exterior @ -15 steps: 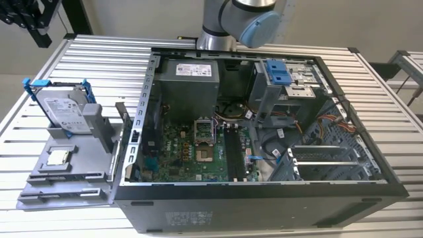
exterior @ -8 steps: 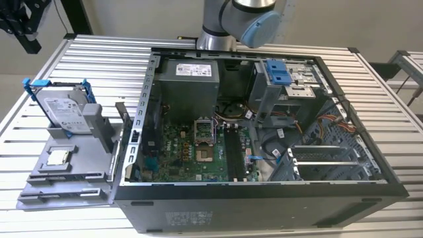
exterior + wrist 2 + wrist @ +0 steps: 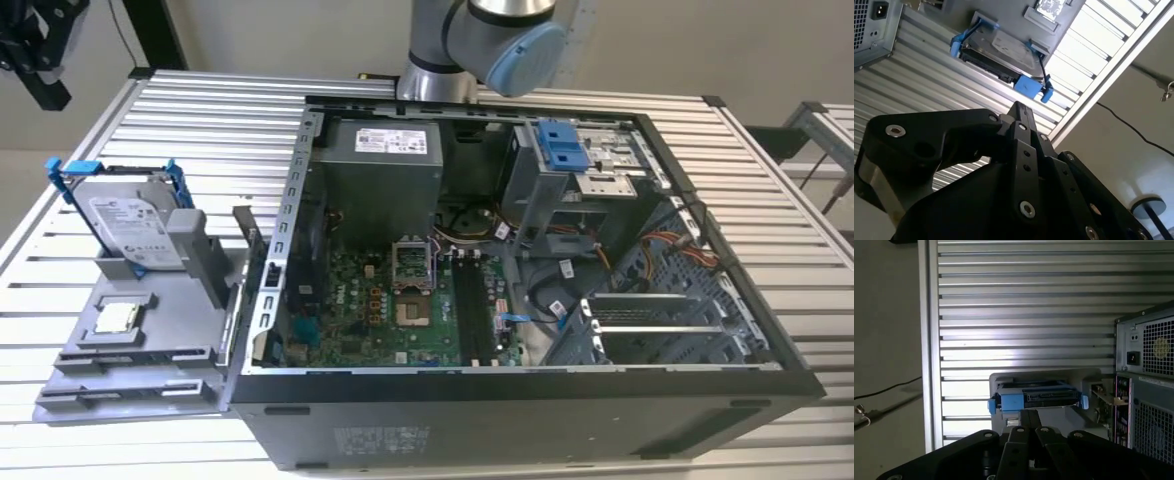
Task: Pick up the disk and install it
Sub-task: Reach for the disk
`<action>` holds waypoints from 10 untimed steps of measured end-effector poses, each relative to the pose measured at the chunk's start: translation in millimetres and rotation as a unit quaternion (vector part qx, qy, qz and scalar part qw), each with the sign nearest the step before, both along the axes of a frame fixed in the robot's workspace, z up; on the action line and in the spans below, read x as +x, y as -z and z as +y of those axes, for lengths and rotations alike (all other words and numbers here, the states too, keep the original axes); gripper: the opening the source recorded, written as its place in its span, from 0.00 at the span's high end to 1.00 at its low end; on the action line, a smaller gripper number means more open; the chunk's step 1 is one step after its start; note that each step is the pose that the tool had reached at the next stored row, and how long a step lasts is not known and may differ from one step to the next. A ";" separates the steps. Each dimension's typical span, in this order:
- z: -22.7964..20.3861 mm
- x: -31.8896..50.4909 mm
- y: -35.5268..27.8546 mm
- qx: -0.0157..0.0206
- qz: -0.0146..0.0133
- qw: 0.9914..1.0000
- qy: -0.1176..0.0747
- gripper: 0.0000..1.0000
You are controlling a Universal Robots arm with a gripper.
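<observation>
Slatted metal table (image 3: 200, 110), open computer case (image 3: 534, 420) on it, grey fixture tray (image 3: 147, 350) beside

Exterior view high, overlooking open computer case (image 3: 507, 420); both wrist views face disk (image 3: 1004, 50) (image 3: 1046, 397) closely.

Matt metal disk (image 3: 127, 226), ribbed metal table (image 3: 200, 110)

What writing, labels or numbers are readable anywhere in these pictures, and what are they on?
Nothing can be read; these three pieces of print show in the exterior view.
White label on the disk: print too small to read.
White sticker on the power supply: too small to read.
Pale sticker on the computer case: blurred, unreadable.
</observation>
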State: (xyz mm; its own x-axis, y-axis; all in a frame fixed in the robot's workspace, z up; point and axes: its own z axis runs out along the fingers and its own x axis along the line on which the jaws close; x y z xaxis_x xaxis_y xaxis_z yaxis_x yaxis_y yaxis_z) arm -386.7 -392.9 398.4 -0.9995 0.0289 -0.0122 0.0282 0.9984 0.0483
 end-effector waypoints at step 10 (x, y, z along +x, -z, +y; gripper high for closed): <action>-3.1 -5.1 1.6 0.000 0.000 1.000 0.000 1.00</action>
State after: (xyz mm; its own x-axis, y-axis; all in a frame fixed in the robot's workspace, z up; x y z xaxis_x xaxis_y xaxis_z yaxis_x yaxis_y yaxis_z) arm -391.8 -396.0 396.8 -0.9995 0.0285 -0.0121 0.0279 0.9985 0.0481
